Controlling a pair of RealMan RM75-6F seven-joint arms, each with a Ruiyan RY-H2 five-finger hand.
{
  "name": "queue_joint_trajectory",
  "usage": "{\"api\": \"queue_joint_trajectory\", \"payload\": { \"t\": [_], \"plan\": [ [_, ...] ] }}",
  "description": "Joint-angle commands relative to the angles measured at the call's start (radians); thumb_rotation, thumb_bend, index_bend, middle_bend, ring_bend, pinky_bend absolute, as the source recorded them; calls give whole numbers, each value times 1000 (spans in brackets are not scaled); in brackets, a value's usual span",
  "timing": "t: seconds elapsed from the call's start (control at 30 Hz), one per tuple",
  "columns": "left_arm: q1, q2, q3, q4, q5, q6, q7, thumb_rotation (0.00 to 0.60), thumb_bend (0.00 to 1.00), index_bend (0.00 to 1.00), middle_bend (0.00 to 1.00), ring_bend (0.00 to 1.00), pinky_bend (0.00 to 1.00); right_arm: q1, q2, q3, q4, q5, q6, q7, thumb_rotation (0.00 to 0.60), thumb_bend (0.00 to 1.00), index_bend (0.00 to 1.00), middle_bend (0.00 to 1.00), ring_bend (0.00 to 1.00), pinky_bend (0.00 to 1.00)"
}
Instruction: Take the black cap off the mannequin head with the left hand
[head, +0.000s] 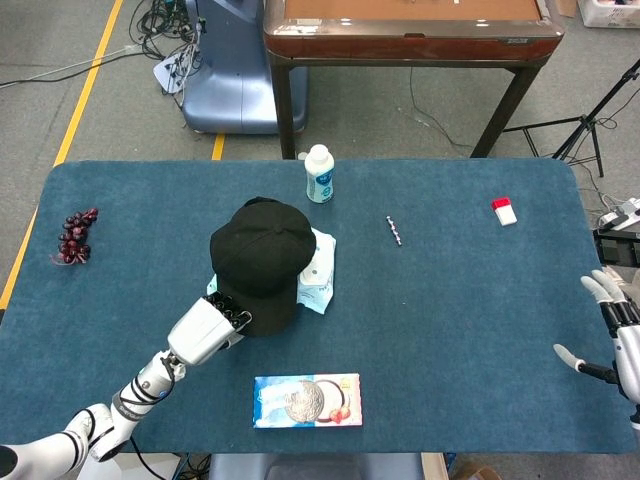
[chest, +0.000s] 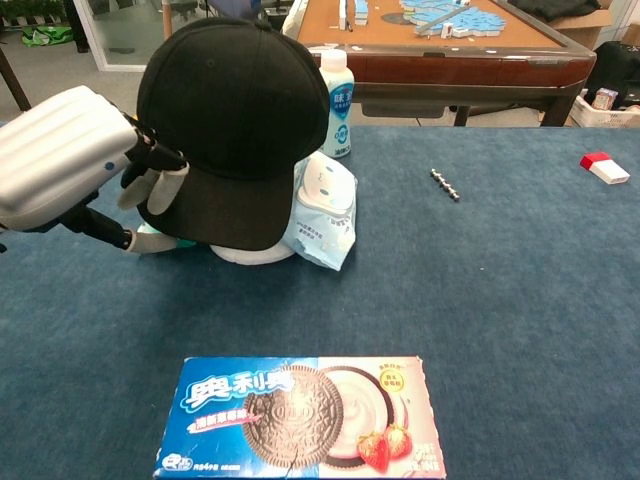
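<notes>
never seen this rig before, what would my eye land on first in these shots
First the black cap, sitting on the mannequin head left of the table's middle, with the left hand up against its brim edge. Next the cookie box at the near edge, and the white bottle behind the cap. The right hand hangs open at the far right edge.

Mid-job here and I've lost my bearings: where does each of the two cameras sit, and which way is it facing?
Head view: high above the near edge, looking steeply down on the blue table; shows the left hand at the black cap and the right hand at the far right edge.
Chest view: well above the table top, looking forward and down at a slant across the table; shows only the left hand, touching the cap's brim.
Both share the cap, the Oreo box, the white bottle and the left hand.
</notes>
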Motion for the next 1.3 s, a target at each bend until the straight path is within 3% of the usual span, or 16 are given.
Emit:
{"api": "queue_joint_trajectory", "payload": {
  "t": [0.03, 0.6, 0.87, 1.3],
  "plan": [
    [-1, -2, -1, 4, -4, 5, 0, 600, 39, 717, 840, 701, 759, -1, 1, 0, 1, 0, 0, 1, 600, 81, 87, 107, 170, 384],
    [-6, -27, -10, 53, -14, 80, -43, 600, 38, 623, 845, 701, 761, -3, 1, 3, 2, 1, 0, 0, 600, 82, 86, 107, 169, 384],
    [-10, -45, -17, 87, -16, 119, -60, 600, 37, 510, 850, 706, 769, -3, 0, 4, 3, 1, 0, 0, 600, 82, 87, 107, 170, 384],
    [-13, -56, -10, 106, -24, 137, -86, 600, 40, 422, 862, 716, 776, -2, 0, 4, 3, 1, -4, -7, 600, 82, 87, 107, 170, 384]
  ]
}}
